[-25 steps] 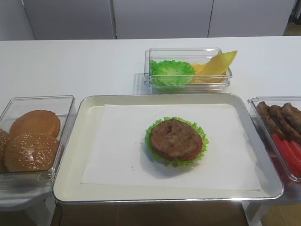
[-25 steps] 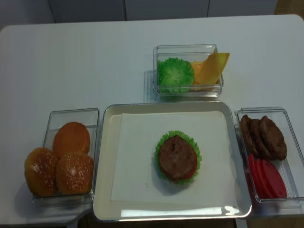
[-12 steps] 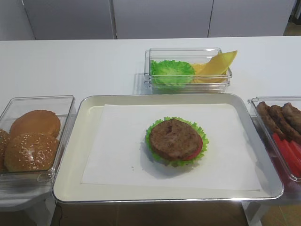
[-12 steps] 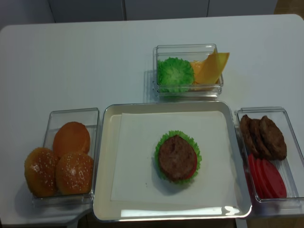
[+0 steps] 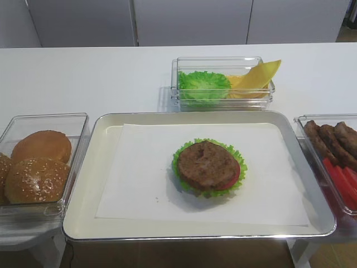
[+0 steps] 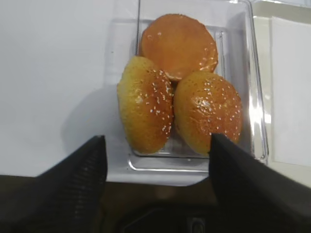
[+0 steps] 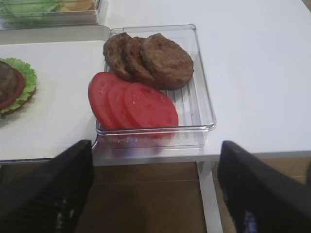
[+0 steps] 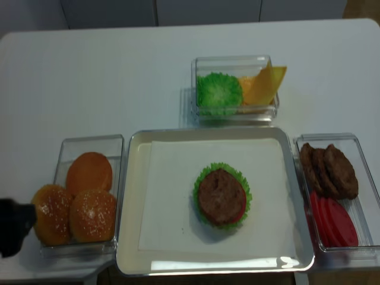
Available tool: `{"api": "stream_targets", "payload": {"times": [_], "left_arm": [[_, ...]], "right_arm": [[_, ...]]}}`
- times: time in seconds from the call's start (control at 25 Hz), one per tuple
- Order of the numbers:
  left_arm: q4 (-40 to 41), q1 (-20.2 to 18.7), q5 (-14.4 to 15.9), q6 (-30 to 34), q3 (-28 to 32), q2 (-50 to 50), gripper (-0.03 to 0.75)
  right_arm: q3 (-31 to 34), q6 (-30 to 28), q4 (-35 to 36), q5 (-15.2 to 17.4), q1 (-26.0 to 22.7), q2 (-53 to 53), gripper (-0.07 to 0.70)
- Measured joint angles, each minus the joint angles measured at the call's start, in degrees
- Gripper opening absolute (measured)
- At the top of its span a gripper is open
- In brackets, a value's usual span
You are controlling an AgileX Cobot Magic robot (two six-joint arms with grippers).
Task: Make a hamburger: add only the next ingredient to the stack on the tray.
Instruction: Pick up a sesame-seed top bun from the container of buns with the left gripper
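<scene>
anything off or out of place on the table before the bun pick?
Only minor: the cheese slice pokes over the rim of its tub, and one seeded bun leans on its side against its neighbour. No spills or damage.

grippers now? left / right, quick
Left claw: open, empty, hovering near the sesame bun top.
Right claw: open, empty, by the tub of patties and tomato slices.

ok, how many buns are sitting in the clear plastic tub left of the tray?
3. A smooth seedless orange bun at the back, a duller browner seeded bun front-left, and a glossy golden-orange sesame bun top front-right. None looks hidden underneath, though I can't rule it out.
</scene>
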Motion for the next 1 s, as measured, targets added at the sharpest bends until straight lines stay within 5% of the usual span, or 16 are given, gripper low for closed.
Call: {"api": "stream_targets", "payload": {"times": [0.44, 0.64, 1.0], "left_arm": [[-3.9, 2.9, -2.7, 1.5, -5.5, 17.1, 0.486], [-10.7, 8.5, -3.0, 10.5, -5.6, 19.8, 0.486], [-12.8, 10.8, -3.5, 16.6, -5.6, 25.5, 0.486]], "right_arm": [[0.0, 0.0, 0.0, 0.0, 0.0, 0.0, 0.608], [0.0, 0.6, -0.1, -0.1, 0.0, 0.0, 0.608], [0.0, 0.6, -0.2, -0.1, 0.0, 0.0, 0.608]]}}
